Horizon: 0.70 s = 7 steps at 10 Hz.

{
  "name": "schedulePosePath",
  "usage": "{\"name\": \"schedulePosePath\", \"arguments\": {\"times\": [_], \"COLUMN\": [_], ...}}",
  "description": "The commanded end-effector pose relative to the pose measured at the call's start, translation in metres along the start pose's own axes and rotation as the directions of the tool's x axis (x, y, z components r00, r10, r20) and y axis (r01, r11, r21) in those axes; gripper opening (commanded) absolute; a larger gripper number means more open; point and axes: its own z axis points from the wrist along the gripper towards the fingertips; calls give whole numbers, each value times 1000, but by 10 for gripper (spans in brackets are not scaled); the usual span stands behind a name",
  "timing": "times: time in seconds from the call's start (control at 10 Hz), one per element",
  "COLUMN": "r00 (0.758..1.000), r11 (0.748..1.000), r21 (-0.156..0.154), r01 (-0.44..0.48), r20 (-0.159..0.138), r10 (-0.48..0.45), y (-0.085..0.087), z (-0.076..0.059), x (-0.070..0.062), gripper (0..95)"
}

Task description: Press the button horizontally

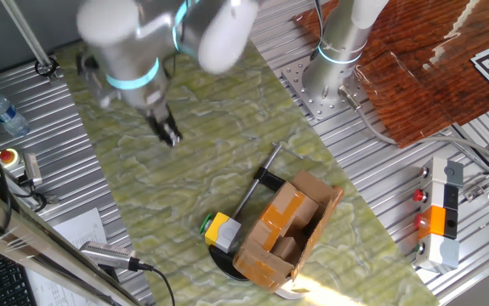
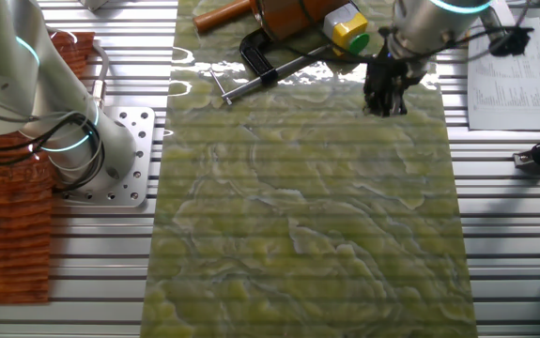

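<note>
Gripper [image 1: 169, 133], black and two-fingered, hangs over the green marbled mat [image 1: 218, 170], tips pointing down, holding nothing. The fingers are closed together: in one fixed view the tips are small and dark, in the other fixed view [image 2: 384, 99] they merge into one black mass.

One fixed view only: small round green button with a black rim [image 1: 206, 226] faces sideways from its small yellow cube-shaped box [image 1: 224, 229], which sits against the open brown cardboard box [image 1: 285, 229]. Gripper is well apart from the button, up the mat. Long black-and-steel clamp [image 1: 261, 183] runs diagonally beside the cardboard box. Grey-and-orange panel with red lights [image 1: 440, 212] lies on the slatted metal table [image 1: 372, 161]. Clear plastic water bottle [image 1: 4, 112] and red mushroom button on a yellow base [image 1: 8, 156] lie on the opposite side.

Other fixed view only: the button [image 2: 360, 42] shows as a green edge on the yellow box [image 2: 347, 26] at the far end of the mat, gripper near it, slightly nearer the camera. The clamp [image 2: 268, 64] lies left of the box. Printed paper sheet [image 2: 506, 80] lies to the right.

Arm pose: silver wrist with a teal ring [image 1: 133, 81] above the gripper, roughly vertical; round silver arm base [image 2: 72, 150] bolted to a plate off the mat.
</note>
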Motion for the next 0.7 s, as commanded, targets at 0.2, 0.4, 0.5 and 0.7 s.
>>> {"name": "schedulePosePath", "arguments": {"times": [0.2,0.4,0.5,0.7], "r00": [999,996,996,994], "r11": [999,996,996,995], "r21": [-5,-7,-8,-13], "r01": [39,84,92,102], "r20": [9,3,-9,-23], "r10": [-39,-84,-92,-102], "y": [24,39,46,55], "z": [3,0,1,12], "x": [-7,-22,-33,-48], "gripper": [0,0,0,0]}}
